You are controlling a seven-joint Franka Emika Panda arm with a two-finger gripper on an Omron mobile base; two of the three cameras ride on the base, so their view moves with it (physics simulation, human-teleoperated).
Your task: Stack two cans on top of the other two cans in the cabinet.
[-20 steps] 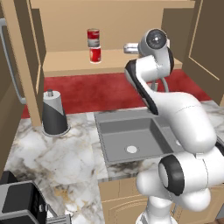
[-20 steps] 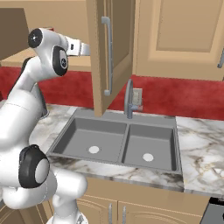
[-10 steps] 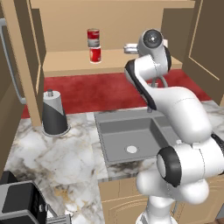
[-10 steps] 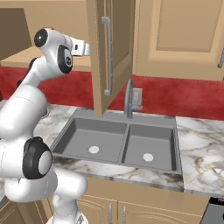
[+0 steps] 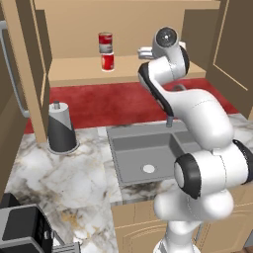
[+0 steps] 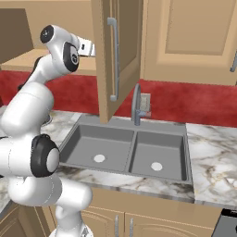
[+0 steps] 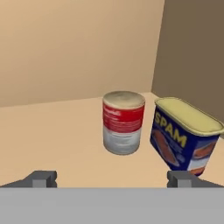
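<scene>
In the hand view a red-and-grey can (image 7: 123, 122) stands upright on the cabinet shelf (image 7: 52, 131). The dark blue tin with a yellow label (image 7: 183, 133) stands just right of it, tilted in this view. My gripper (image 7: 112, 178) is open, a short way in front of both, with nothing between its fingertips (image 7: 41, 178). In the left base view another red-and-grey can (image 5: 105, 42) sits on top of the red tin with a white band (image 5: 107, 62) further left on the shelf. My hand (image 5: 145, 51) reaches over the shelf to the right of that stack.
The cabinet's open door (image 6: 109, 55) hangs just right of my hand (image 6: 87, 47). The cabinet's side wall (image 7: 192, 48) rises close behind the blue tin. Below are a double sink (image 5: 148, 153) with a faucet (image 6: 135, 104), a dark cone-shaped holder (image 5: 62, 127) and a black appliance (image 5: 20, 232).
The arm's upper joints have swung slightly left toward the cabinet. The jaws stay open and the stacked cans have not moved.
</scene>
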